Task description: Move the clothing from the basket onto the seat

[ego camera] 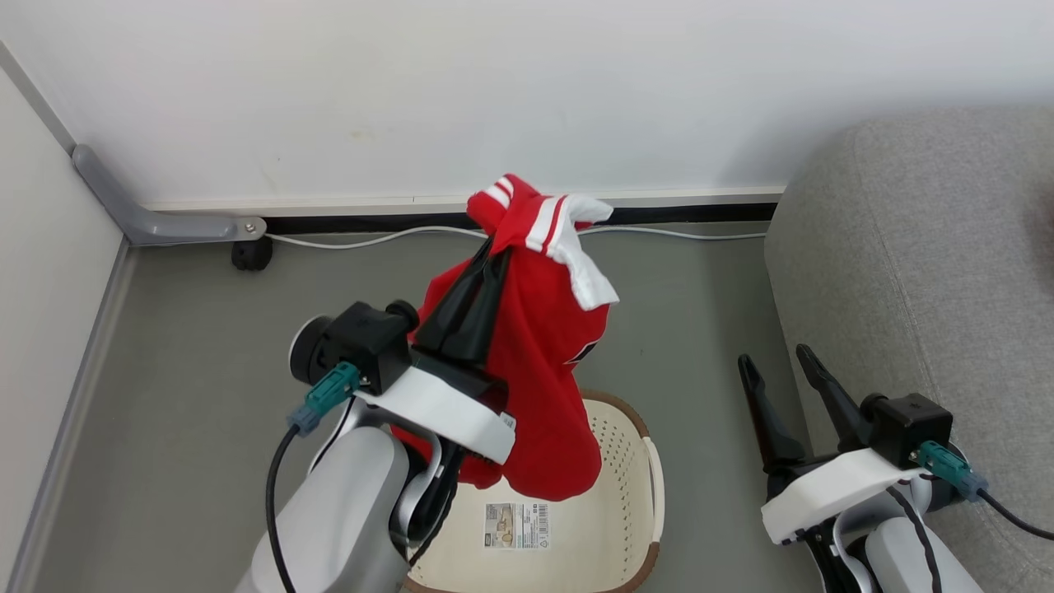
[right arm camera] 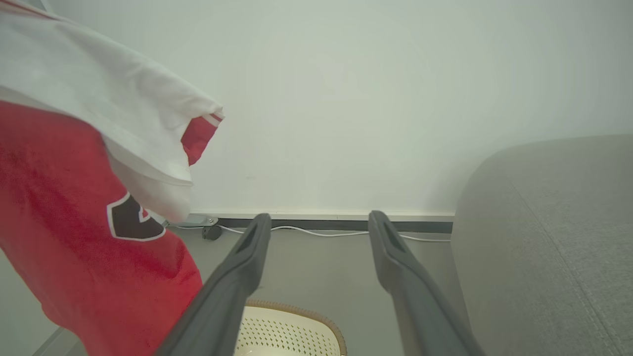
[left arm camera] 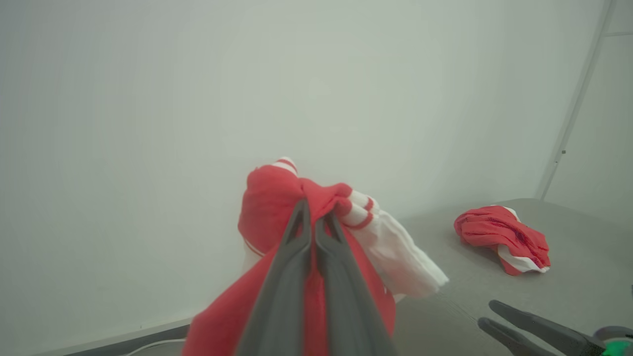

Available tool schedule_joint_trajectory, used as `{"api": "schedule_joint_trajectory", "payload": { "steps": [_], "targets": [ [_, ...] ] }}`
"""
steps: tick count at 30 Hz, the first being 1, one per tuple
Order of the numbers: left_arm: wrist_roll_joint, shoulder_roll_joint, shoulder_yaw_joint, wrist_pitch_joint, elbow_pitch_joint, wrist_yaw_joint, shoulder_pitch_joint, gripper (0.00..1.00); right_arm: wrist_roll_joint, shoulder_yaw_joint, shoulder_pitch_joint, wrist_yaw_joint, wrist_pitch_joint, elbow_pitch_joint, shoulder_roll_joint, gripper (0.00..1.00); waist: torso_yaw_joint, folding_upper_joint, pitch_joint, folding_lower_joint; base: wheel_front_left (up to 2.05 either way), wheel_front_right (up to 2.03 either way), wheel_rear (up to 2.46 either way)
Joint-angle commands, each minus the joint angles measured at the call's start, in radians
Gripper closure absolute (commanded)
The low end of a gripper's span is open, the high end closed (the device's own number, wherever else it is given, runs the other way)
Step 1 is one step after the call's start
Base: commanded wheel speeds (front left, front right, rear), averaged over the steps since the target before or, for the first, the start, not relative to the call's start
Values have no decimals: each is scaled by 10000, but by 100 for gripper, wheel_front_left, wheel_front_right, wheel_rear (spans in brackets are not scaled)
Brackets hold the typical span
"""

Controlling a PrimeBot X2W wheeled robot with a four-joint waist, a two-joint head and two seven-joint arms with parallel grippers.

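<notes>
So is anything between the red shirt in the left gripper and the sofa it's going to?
The open right gripper hangs beside the sofa, roughly between it and the red shirt that the left gripper holds above the basket. Nothing else visible stands in the path.

Head looks down; both wrists, seemingly level, share the clothing (ego camera: 543, 362).

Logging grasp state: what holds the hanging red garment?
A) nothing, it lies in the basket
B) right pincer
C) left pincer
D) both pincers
C: the left pincer is shut on the garment, which hangs above the basket, while the right pincer stands open and empty beside the sofa.
</notes>
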Motion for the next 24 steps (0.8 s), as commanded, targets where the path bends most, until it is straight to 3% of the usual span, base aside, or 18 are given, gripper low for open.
{"api": "schedule_joint_trajectory", "payload": {
  "steps": [1, 11, 15, 19, 24],
  "targets": [
    [6, 57, 313, -105, -492, -105, -763, 100, -17, 199, -58, 14, -59, -209, 22, 0, -17, -1, 28, 0, 0, 0, 0],
    [-187, 38, 70, -105, -474, -239, -1504, 100, 5, 682, -318, 14, -59, -489, 55, 0, -157, -1, 194, 0, 0, 0, 0],
    [-279, 37, 17, -105, -345, -281, -1609, 100, 409, 1555, -491, 14, -59, -917, -13, 0, -178, -1, 226, 0, 0, 0, 0],
    [-455, 36, -100, -105, -197, -338, -1727, 100, 1130, 2892, -877, 14, -59, -1547, -477, 0, -183, -1, 276, 0, 0, 0, 0],
    [-565, 35, -274, -105, -87, -365, -1862, 100, 1398, 3806, -1432, 14, -59, -2261, -842, 0, -143, -1, 349, 0, 0, 0, 0]
  ]
}}
